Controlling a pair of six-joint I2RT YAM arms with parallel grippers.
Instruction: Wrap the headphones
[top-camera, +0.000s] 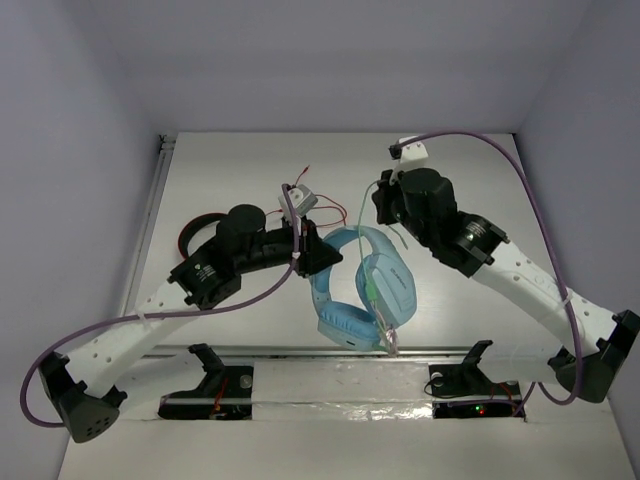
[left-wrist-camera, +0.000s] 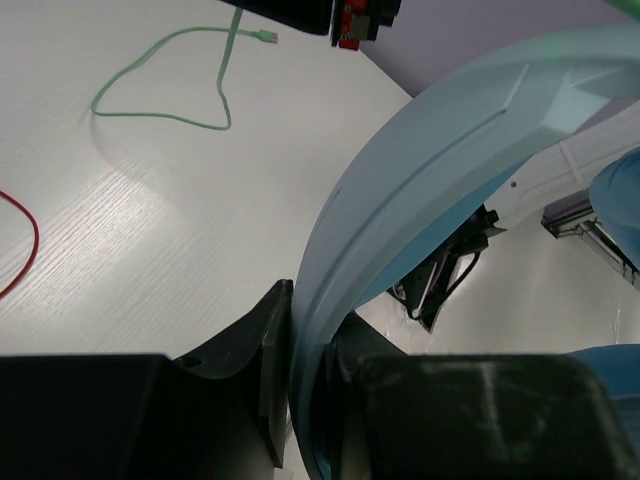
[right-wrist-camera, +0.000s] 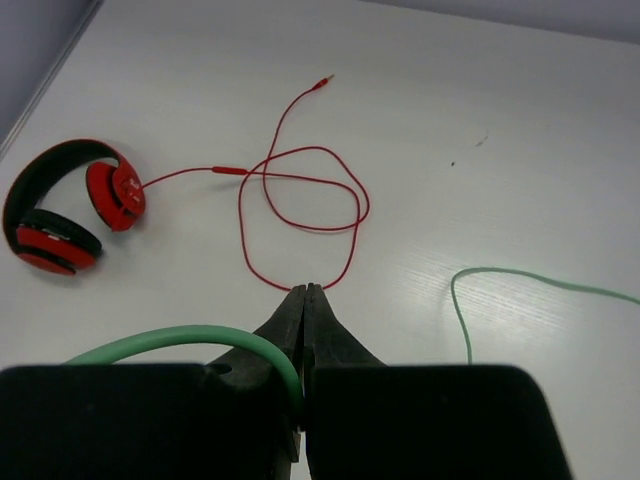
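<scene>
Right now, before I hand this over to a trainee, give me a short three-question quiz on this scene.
1. True or false: the left gripper is open.
2. What is the right gripper shut on? A) a cloth B) the green cable C) nothing
3. Fill in: the red headphones lie on the ___.

Key: 1 false, it is shut on the blue headband. 2 B. 3 table.
</scene>
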